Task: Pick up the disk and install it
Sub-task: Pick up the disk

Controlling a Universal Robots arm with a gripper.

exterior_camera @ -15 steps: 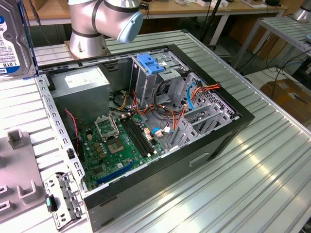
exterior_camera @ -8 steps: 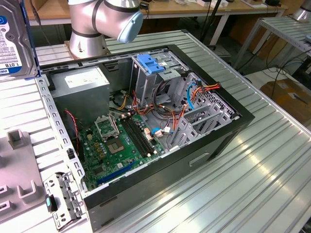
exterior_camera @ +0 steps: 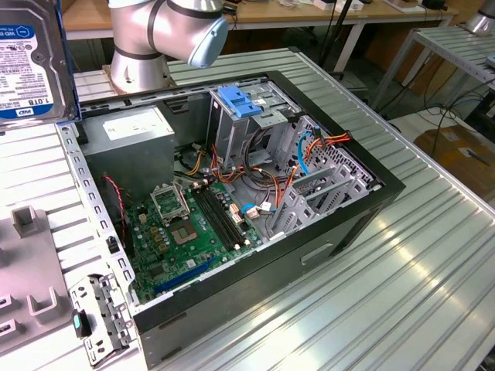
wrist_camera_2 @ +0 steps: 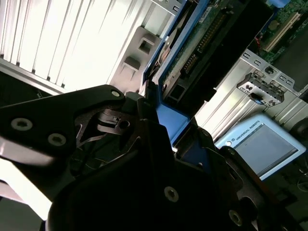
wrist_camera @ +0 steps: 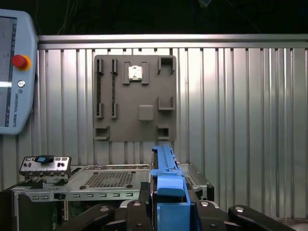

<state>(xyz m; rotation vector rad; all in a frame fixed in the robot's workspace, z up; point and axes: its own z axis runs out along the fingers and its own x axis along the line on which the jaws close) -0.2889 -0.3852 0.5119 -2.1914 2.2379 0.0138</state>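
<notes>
Raised clear of the open computer case point(exterior_camera: 232, 305), off the side nearest the grey moulded fixture plate point(wrist_camera: 134, 96), the disk point(exterior_camera: 31, 62) stands on edge in the gripper point(wrist_camera: 169, 214). It is a flat silver-metal slab with a white-and-blue label, and the black jaws pinch it at its smooth blue plastic side rail point(wrist_camera: 166, 178), apparently to keep it square for a bay. Inside the case lie the green motherboard point(exterior_camera: 186, 232) and, toward the far end, the tall sheet-metal drive cage point(exterior_camera: 232, 143) with a blue handle, all resting on a ribbed aluminium surface point(exterior_camera: 387, 294).
</notes>
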